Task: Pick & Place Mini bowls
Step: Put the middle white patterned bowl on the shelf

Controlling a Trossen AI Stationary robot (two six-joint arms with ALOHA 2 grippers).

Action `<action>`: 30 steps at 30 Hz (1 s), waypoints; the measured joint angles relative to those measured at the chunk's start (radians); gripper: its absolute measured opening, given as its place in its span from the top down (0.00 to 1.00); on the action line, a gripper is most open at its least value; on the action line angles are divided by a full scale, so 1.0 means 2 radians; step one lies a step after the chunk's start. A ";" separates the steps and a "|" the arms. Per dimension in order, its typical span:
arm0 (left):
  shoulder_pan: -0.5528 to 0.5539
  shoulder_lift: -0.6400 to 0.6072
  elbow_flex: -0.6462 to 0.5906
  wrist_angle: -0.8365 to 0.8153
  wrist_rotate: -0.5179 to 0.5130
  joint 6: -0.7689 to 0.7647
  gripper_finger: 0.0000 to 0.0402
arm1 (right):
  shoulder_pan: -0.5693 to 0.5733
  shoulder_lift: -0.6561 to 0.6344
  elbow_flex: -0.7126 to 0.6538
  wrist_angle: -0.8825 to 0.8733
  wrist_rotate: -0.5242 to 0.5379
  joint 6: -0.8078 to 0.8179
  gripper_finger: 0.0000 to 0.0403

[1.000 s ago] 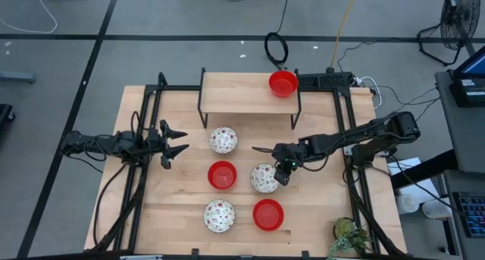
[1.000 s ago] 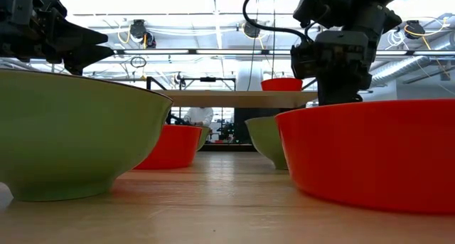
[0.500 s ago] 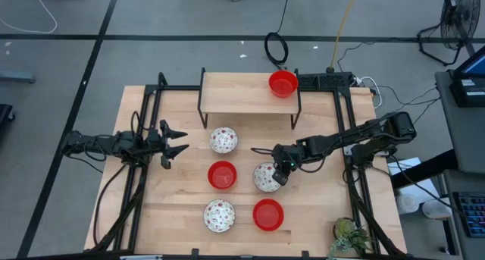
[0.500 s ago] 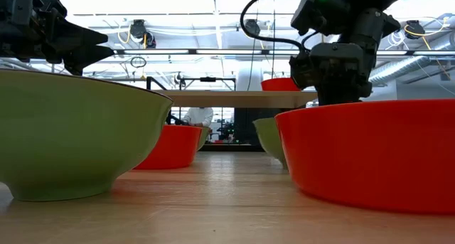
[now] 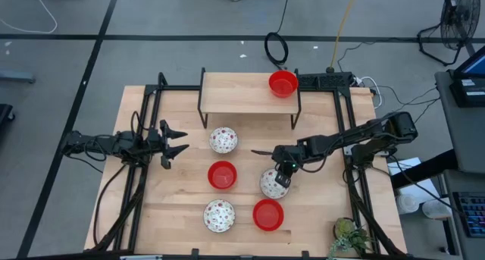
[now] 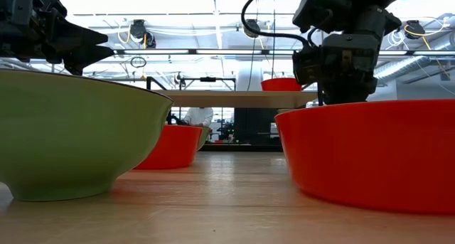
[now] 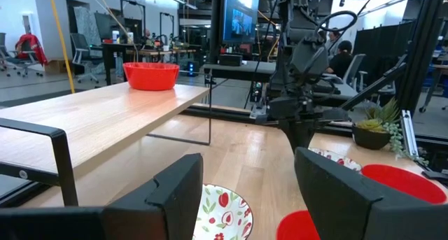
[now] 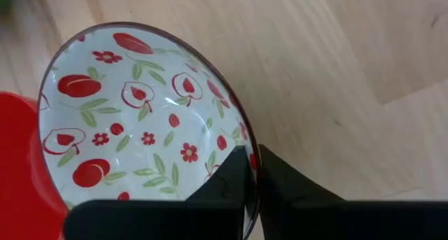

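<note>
The right gripper pinches the patterned bowl by its rim; near the red bowl, it may tip or slip.

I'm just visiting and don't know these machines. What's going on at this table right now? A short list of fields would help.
Right gripper: shut on the rim of a patterned bowl, mid-table
Left gripper: open, empty, waiting at the table's left side
Raised shelf: one red bowl on it
Other bowls on table: two patterned, two red
</note>
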 joint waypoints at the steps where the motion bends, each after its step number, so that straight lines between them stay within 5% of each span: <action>1: 0.000 0.000 0.000 0.000 0.000 0.000 0.43 | 0.000 0.000 0.000 0.001 0.000 -0.005 0.98; 12: 0.000 0.000 0.000 0.000 0.000 0.000 0.43 | 0.003 -0.080 0.001 0.021 0.025 -0.066 0.99; 21: 0.000 0.000 0.000 0.001 0.000 0.000 0.43 | 0.025 -0.169 -0.010 0.128 0.023 -0.219 1.00; 30: 0.000 0.000 0.000 0.000 0.000 0.000 0.43 | 0.032 -0.174 -0.103 0.424 -0.166 -0.370 1.00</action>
